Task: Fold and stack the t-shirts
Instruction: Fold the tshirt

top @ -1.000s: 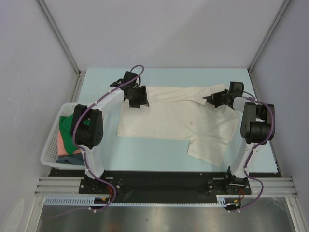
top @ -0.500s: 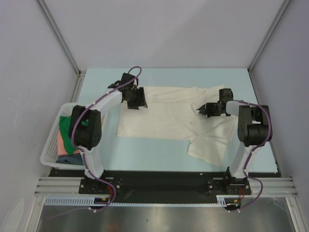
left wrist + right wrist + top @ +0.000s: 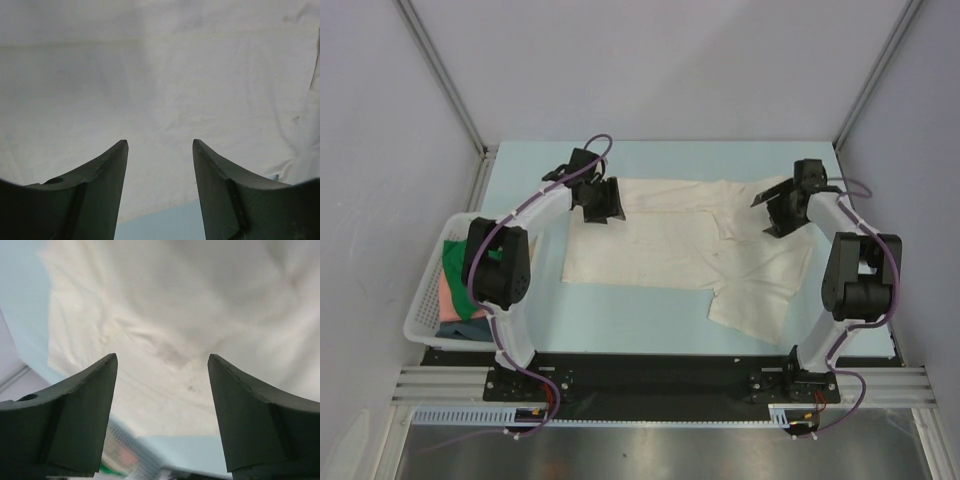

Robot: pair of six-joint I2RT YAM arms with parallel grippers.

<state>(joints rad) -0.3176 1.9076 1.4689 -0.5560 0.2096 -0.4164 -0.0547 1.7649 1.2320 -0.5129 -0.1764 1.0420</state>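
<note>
A large cream t-shirt point(image 3: 680, 245) lies spread across the pale blue table, one sleeve pointing to the near right. My left gripper point(image 3: 605, 205) hovers over its far left corner, open, with cream cloth point(image 3: 160, 90) below and nothing between the fingers. My right gripper point(image 3: 775, 210) stands open above the shirt's far right part; the cream cloth point(image 3: 165, 315) fills its wrist view and nothing sits between its fingers. Green point(image 3: 463, 275) and salmon pink point(image 3: 447, 295) t-shirts lie bundled in the basket at the left.
A white lattice basket point(image 3: 420, 325) sits at the table's left edge beside the left arm. Bare blue table point(image 3: 620, 310) shows in front of the shirt. Grey walls and metal frame posts enclose the table on three sides.
My right gripper has opened and let go of the cream cloth, then pulled back toward the far right. The left gripper has barely moved.
</note>
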